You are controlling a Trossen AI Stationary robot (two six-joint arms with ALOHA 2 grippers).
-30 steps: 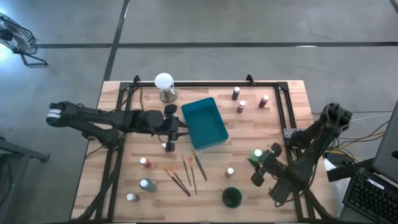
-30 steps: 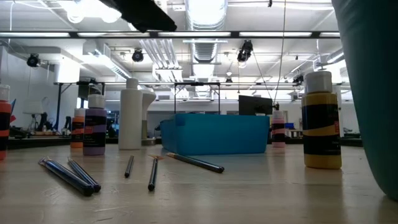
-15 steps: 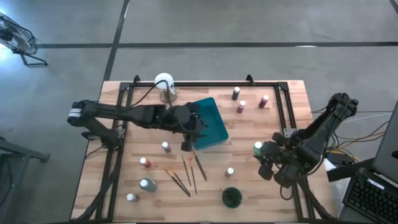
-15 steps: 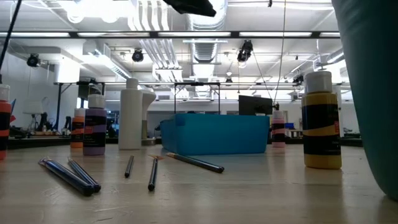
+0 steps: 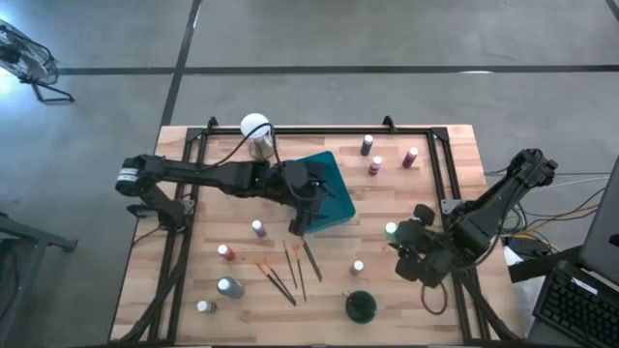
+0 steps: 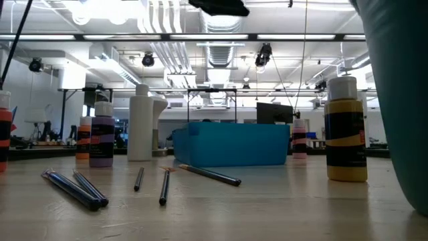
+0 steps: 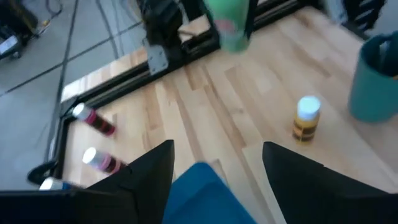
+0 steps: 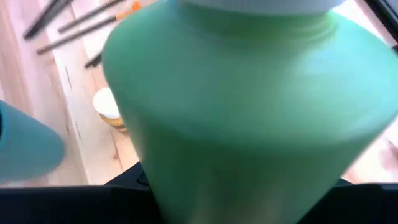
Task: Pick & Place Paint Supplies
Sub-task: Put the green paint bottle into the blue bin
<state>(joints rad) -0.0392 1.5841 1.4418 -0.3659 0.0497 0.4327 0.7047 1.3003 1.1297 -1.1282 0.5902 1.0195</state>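
Beside the teal tray, loose brushes, yellow bottle, teal cup

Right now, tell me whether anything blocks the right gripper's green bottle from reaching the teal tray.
Nothing on the table does. The right gripper holds the green bottle above bare wood right of the teal tray. The left gripper hovers over the tray's front edge.

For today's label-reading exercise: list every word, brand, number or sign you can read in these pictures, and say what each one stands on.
No text can be read anywhere.
Yellow bottle: dark label band, print too blurred to read.
Purple bottle: label too small to read.
Green bottle: no print shows.
Teal tray: plain, no markings.
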